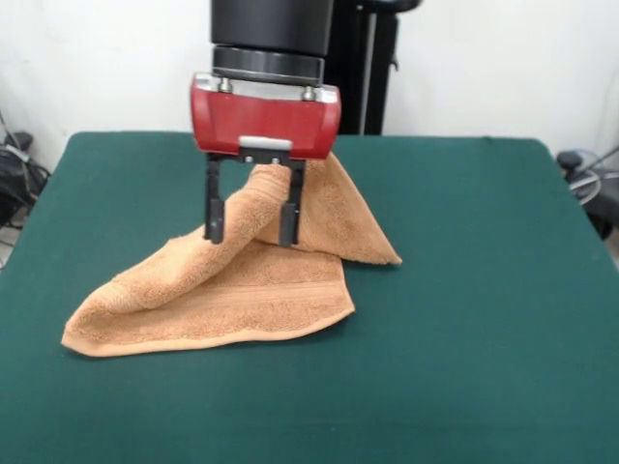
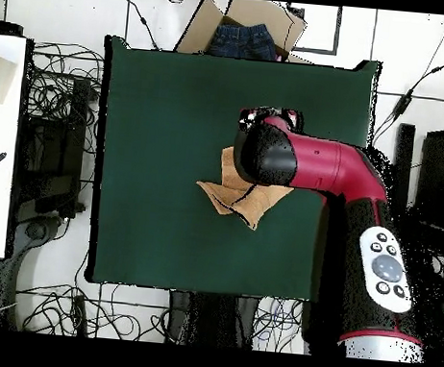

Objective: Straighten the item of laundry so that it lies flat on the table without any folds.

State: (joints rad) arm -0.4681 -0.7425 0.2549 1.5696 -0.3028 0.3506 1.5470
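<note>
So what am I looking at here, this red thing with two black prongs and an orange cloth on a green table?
It is a robot arm. The red block with two black prongs is its gripper, the hand of the machine. One picture is taken from across the table, facing the robot; the other looks straight down from above, where the red and black arm reaches in over the green surface. The only thing lying on the table is a tan-orange terry towel, crumpled and folded over itself. The prongs are closed on a raised fold of the towel, lifting that part into a peak while the rest lies on the table.
</note>
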